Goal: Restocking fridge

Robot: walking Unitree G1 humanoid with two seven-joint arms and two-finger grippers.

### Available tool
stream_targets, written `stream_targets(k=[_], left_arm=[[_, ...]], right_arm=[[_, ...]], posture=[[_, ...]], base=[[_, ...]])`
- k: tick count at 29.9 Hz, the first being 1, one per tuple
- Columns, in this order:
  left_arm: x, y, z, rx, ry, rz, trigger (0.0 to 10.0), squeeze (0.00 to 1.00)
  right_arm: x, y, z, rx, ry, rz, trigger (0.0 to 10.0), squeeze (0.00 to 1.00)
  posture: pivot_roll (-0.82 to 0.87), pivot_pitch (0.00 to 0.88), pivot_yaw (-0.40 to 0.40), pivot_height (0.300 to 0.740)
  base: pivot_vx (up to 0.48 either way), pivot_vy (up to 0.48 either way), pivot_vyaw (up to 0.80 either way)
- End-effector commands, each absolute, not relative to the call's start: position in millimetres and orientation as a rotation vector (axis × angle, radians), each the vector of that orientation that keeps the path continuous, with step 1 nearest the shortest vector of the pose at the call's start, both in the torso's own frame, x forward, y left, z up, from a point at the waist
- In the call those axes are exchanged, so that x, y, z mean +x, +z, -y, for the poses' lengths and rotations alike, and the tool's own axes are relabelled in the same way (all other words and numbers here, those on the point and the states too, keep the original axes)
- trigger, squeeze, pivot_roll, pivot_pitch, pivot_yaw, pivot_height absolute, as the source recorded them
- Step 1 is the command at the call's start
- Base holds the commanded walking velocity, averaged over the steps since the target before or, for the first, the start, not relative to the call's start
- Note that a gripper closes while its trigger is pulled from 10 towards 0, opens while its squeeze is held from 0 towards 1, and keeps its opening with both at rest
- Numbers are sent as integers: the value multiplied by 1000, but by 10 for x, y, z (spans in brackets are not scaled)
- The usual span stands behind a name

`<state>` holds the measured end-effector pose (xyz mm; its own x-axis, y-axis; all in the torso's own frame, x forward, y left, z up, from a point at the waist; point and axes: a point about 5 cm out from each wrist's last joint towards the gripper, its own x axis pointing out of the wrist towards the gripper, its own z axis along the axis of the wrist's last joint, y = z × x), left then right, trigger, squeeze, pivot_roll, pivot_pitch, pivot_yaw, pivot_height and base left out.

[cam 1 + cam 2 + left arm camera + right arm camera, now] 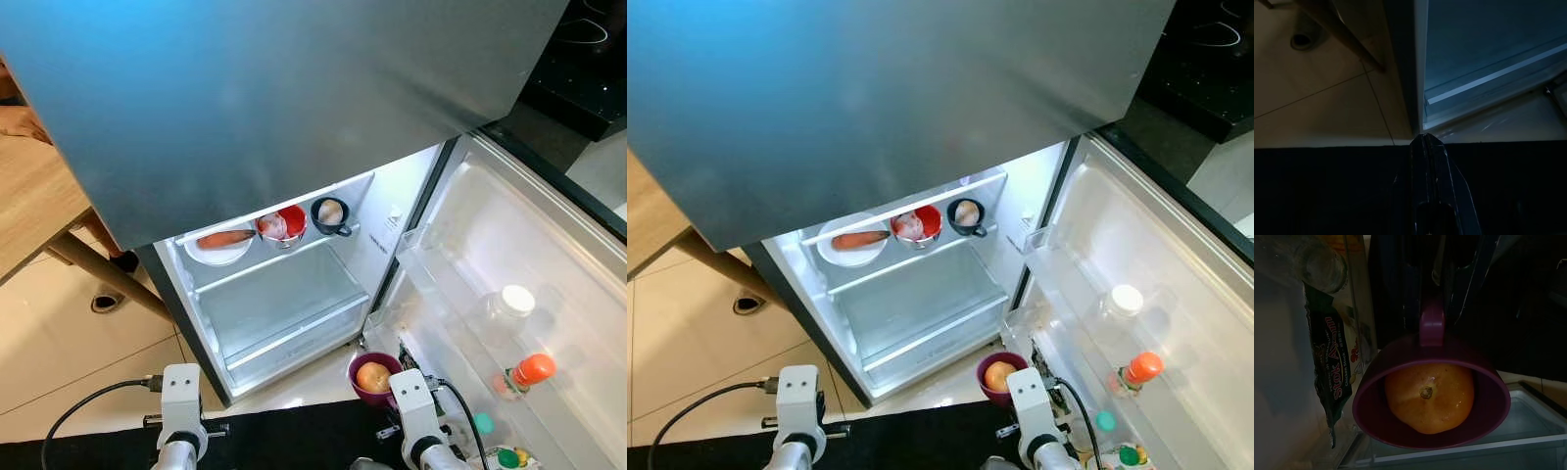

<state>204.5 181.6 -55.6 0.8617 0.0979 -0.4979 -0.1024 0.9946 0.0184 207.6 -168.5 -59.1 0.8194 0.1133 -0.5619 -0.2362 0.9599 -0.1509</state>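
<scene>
The fridge's lower compartment [284, 304] stands open and lit. A shelf below the top one carries a white plate with a carrot [223, 240], a red bowl [282, 226] and a dark cup [330, 214] with a pale round item inside. My right gripper [1434, 308] is shut on the handle of a purple cup [1430, 396] that holds an orange round fruit [1429, 396]. The purple cup [373, 378] hangs low in front of the fridge, near the door hinge. The left gripper [1425, 147] is shut and empty, low by the fridge's left front corner.
The open door [529, 245] swings right; its bins hold a white-capped jar [513, 303], an orange-capped bottle [530, 371] and green-capped items [481, 423]. A dark sachet [1332, 367] hangs beside the cup. A wooden table [29, 196] and a floor drain [106, 302] lie left.
</scene>
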Motion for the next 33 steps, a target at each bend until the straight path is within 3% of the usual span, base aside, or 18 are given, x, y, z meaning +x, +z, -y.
stream_targets(k=[1, 33], left_arm=[[1980, -589, -1827, -18, 117, -536, 10000, 0], [2007, -585, -1841, -21, 120, -545, 10000, 0]], right_arm=[[2058, -593, 1692, -216, 183, -575, 10000, 0], [2081, -589, 1695, -212, 170, -582, 10000, 0]], posture=[[-138, 122, 12, 731], [-123, 94, 9, 731]], base=[[-244, 0, 0], [-356, 0, 0]])
